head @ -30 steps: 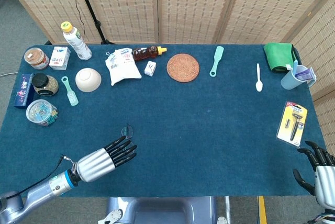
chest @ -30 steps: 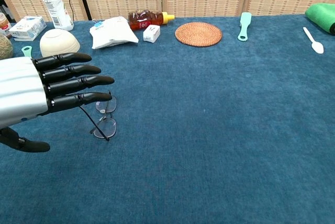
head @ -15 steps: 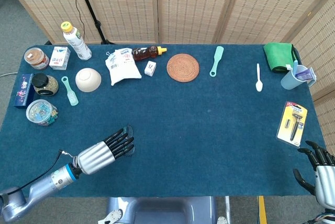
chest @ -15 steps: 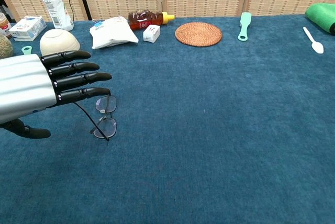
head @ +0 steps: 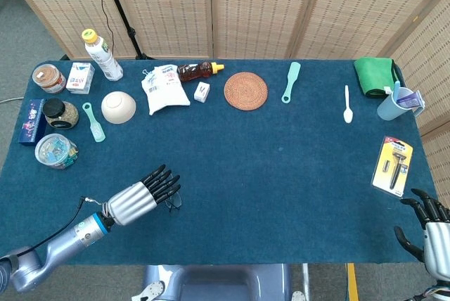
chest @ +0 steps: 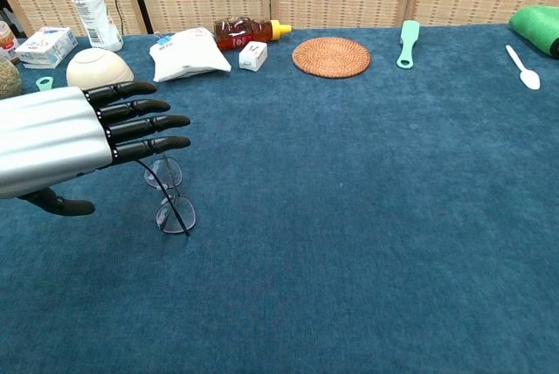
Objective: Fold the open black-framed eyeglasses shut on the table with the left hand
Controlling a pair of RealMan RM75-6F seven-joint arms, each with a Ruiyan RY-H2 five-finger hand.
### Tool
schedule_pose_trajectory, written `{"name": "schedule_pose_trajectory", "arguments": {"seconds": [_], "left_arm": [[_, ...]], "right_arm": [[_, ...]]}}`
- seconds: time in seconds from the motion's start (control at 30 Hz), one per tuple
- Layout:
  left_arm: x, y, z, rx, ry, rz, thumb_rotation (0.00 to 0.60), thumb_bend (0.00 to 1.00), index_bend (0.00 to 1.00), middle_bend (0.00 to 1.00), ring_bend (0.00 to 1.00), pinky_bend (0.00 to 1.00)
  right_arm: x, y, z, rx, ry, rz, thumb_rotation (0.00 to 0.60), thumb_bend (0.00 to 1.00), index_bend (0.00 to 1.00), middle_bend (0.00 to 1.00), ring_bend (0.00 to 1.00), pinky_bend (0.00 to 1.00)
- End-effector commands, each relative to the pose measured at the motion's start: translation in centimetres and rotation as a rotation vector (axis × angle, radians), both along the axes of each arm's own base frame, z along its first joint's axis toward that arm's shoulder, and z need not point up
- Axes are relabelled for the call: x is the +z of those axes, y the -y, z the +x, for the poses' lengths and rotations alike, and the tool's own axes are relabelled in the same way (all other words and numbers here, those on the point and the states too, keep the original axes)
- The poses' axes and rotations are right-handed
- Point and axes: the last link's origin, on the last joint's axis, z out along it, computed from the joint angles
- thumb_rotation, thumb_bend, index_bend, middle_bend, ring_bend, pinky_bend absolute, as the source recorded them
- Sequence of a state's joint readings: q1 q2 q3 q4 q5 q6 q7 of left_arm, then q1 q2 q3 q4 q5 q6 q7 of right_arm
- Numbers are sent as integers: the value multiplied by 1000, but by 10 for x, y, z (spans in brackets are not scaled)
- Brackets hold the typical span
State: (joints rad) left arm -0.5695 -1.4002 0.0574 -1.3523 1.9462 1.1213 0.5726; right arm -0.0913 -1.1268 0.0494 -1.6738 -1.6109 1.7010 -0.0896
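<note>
The black-framed eyeglasses (chest: pixel 171 199) stand on the blue table just under and right of my left hand's fingertips; in the head view only a lens of the eyeglasses (head: pixel 173 202) shows past the fingers. My left hand (chest: pixel 74 136) hovers flat with its fingers straight and spread, holding nothing; the same left hand (head: pixel 140 197) sits at the table's near-left. One temple arm runs back under the fingers. Whether a finger touches the frame I cannot tell. My right hand (head: pixel 425 229) rests off the near-right corner, fingers loosely apart and empty.
A white bowl (head: pixel 118 107), teal scoop (head: pixel 94 122), jars (head: pixel 56 151), bottle (head: pixel 102 55), white bag (head: pixel 164 88), honey bottle (head: pixel 198 70) and woven coaster (head: pixel 245 91) line the far left and back. A razor pack (head: pixel 393 165), spoon (head: pixel 346 103) and cup (head: pixel 394 103) lie right.
My left hand has drifted forward and slightly left over the glasses. The glasses have turned and shifted a little on the table. The right hand has not moved.
</note>
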Motion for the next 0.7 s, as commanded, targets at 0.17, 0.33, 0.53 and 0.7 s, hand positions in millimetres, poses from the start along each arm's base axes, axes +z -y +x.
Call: {"name": "schedule_pose_trajectory", "arguments": {"seconds": [0.17,0.33,0.53,0.7], "left_arm": [[-4,-11,0,57,6,0,478,146,8,0,0,0],[-5,-17,-3,107,5,2,478,145,8,0,0,0],[-6,-22,-8,169,-6,9,478,145,8,0,0,0],[-5,-22,-9,222,-12,2,481,146,8,0,0,0]], "right_arm": [[1,0,0,-4,0,-4,600,274,325,208,259,363],[1,-1,-1,-6,-1,-7,600,274,325,208,259,363],[2,-3,-1,-8,-2,-10,600,273,326,208,259,363],[3,-3,0,-8,-3,-11,600,273,326,208,259,363]]}}
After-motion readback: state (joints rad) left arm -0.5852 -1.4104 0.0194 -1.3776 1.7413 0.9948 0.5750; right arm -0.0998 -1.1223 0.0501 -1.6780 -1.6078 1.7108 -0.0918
